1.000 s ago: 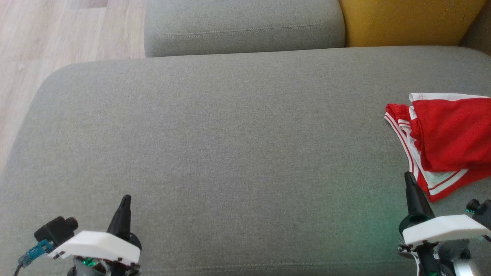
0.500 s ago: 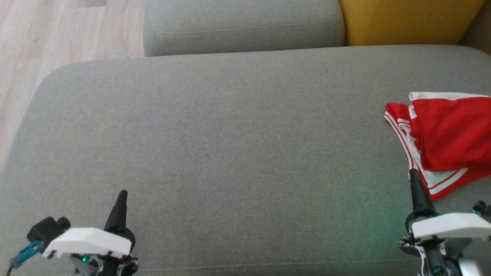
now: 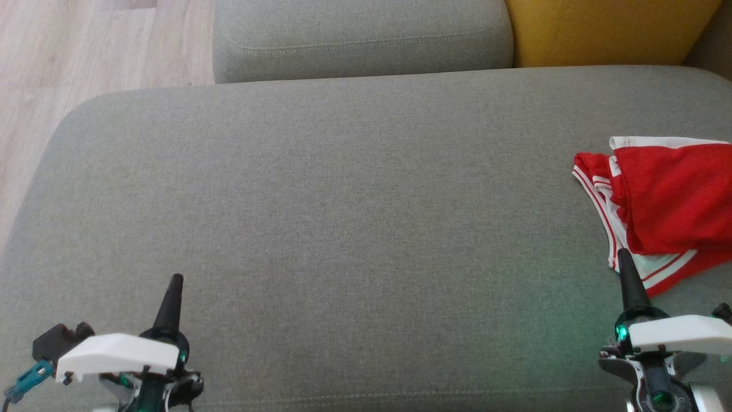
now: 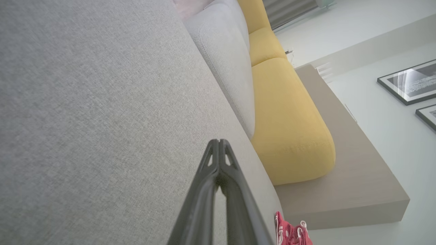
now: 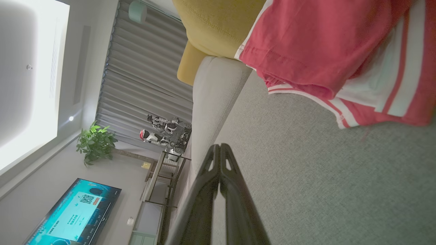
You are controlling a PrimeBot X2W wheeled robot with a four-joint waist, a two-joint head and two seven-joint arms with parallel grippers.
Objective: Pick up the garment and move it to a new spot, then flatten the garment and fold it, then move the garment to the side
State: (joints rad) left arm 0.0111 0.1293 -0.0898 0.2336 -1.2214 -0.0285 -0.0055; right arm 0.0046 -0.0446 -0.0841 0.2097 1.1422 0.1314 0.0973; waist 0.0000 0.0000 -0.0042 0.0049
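Looking at the sofa seat (image 3: pixel 343 200), I see the red garment (image 3: pixel 669 212) bunched far over on its right side. My left pincer (image 3: pixel 175 280) and right pincer (image 3: pixel 623 256) are squeezed closed, holding nothing. Reaching in like that, I might just push it off.

seat cushion (image 3: pixel 343 200), centre: grey woven cloth, matt, slightly rough. garment (image 3: pixel 669 200), right edge: thin red cloth, smooth, white trim. yellow cushion (image 3: pixel 606 31): matt cloth. floor (image 3: pixel 86 51), upper left: pale smooth wood. left gripper (image 3: pixel 175 280), right gripper (image 3: pixel 623 256): dark matt plastic.
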